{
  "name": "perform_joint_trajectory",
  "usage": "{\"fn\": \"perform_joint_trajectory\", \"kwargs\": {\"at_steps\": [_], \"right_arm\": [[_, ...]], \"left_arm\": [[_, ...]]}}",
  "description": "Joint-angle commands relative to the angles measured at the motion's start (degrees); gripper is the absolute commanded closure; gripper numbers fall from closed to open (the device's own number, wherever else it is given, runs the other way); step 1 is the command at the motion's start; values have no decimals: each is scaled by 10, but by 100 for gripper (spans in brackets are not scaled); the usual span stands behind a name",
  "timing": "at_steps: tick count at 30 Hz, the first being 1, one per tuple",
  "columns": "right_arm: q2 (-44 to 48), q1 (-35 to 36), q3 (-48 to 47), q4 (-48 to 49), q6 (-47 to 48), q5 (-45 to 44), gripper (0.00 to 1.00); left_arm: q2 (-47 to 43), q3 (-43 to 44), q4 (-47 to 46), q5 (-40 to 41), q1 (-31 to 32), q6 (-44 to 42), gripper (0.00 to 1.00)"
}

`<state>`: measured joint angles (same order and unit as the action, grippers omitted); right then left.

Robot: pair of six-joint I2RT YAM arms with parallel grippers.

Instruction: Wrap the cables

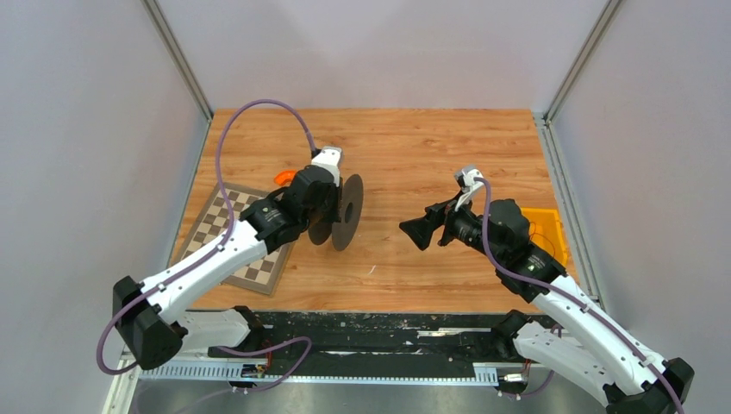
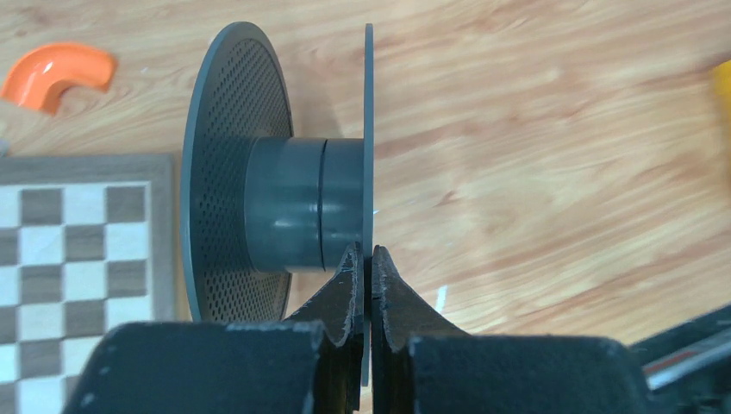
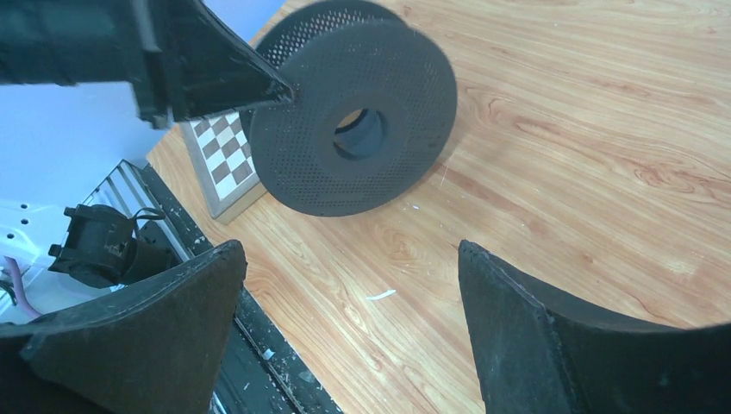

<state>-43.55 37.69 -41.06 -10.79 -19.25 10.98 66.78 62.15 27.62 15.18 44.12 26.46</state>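
Two grippers are in view over a wooden table point(image 1: 414, 138).

Left gripper point(image 2: 364, 259): the fingers are pressed together on the rim of one flange of the black spool point(image 2: 284, 207), with the thin disc pinched between the pads. The spool stands on edge with its axis level, just beside the right edge of a chessboard point(image 1: 233, 237). Both flanges are perforated, and the grey hub between them shows as smooth plastic (two halves meeting at a seam). An orange curved piece point(image 2: 60, 73) lies on the table beyond the chessboard, apart from the spool.

Right gripper point(image 1: 415, 231): the fingers are spread wide with nothing between them. They point at the open face of the spool and are well apart from it.

Container: one yellow tray point(image 1: 554, 222) sits at the right edge of the table, partly covered by the right arm. The cable point(image 1: 536, 231) shows only as thin dark strands looping over the tray's visible part. Whether it lies fully inside the tray or partly over its rim cannot be told at this size.
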Motion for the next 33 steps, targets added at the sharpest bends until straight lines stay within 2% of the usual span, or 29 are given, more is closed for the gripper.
{"fn": "perform_joint_trajectory", "kwargs": {"at_steps": [1, 7, 10, 15, 18, 22, 26, 30, 33], "right_arm": [[9, -2, 4, -1, 4, -5, 8], [20, -2, 19, -2, 3, -16, 8], [20, -2, 20, -1, 2, -17, 8], [11, -2, 11, -2, 1, -12, 8], [-2, -3, 2, -2, -12, -19, 7], [-24, -3, -5, -19, -64, -70, 7], [-50, -5, -37, -96, -135, -190, 5], [-75, -31, -90, -191, -197, -272, 17], [-82, -69, -107, -245, -240, -302, 21]], "left_arm": [[39, 33, 41, 88, 21, -54, 100], [59, 19, 23, 72, 28, -49, 98], [56, 21, 25, 66, 28, -43, 81], [27, 40, 32, 56, 28, -37, 60], [5, 53, 37, 58, 28, -38, 42], [-6, 91, 72, 65, 25, -47, 36], [-15, 149, 177, 67, 18, -48, 30], [-52, 155, 217, 46, -2, -52, 28], [-86, 112, 215, 32, -35, -53, 30]]}}
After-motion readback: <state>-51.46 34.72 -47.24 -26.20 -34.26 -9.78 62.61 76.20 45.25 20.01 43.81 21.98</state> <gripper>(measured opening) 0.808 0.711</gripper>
